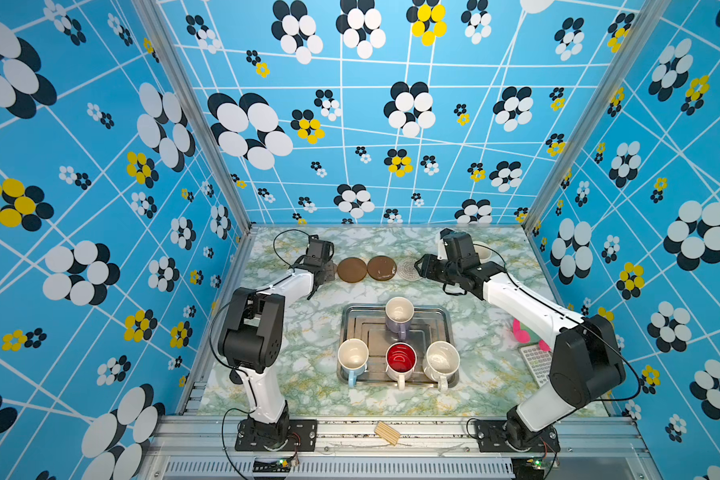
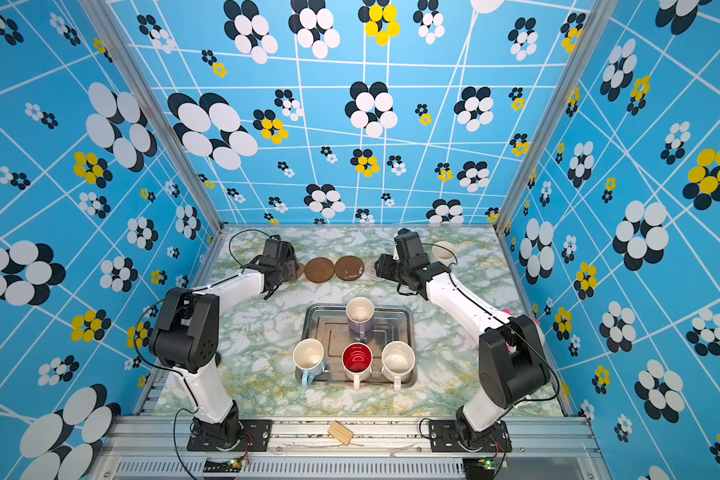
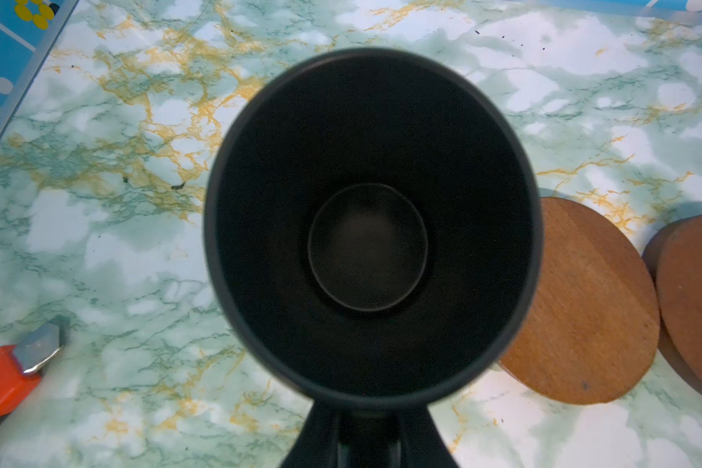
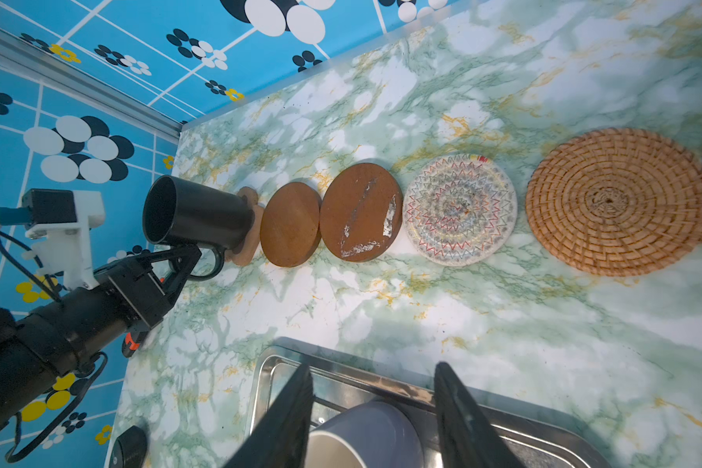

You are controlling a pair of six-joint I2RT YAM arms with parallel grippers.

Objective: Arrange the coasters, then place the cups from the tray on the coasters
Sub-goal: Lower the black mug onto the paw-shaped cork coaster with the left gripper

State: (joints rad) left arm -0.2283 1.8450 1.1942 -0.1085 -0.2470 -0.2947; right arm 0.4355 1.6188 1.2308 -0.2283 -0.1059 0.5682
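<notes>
Tray [image 1: 366,328] sits mid worktop [image 1: 308,386], toward the front edge. Four mugs in it: lavender mug [image 1: 398,322] at its far side, and light blue mug [image 1: 353,357], red-inside mug [image 1: 400,360] and speckled mug [image 1: 441,361] along its near side. Cream mug [image 1: 483,250] stands near the far right corner, behind the right arm [image 1: 516,299].

Right gripper [image 4: 373,368]: jaws apart, empty, hanging between coaster row and tray. Risk: a careless drop toward the lavender mug clips its rim or the tray wall. An elbow swing could knock the cream mug.

Left gripper [image 4: 193,251]: clamped on the handle of the black mug [image 4: 197,214], at the row's left end along the far edge, over the paw coaster [image 4: 250,198]. Can't tell if the base is seated.
- Off-centre on the small lobed paw, it likely rocks.
- Early release from a one-sided handle grip lets it swing.
- Fingers snagging the handle on pull-out could tip it.

The two dark-brown discs [image 4: 290,224] touch and sit just beside the paw, so neighbouring mugs may crowd. Lacy disc [image 4: 459,209] and rattan disc [image 4: 621,201] lie bare.
</notes>
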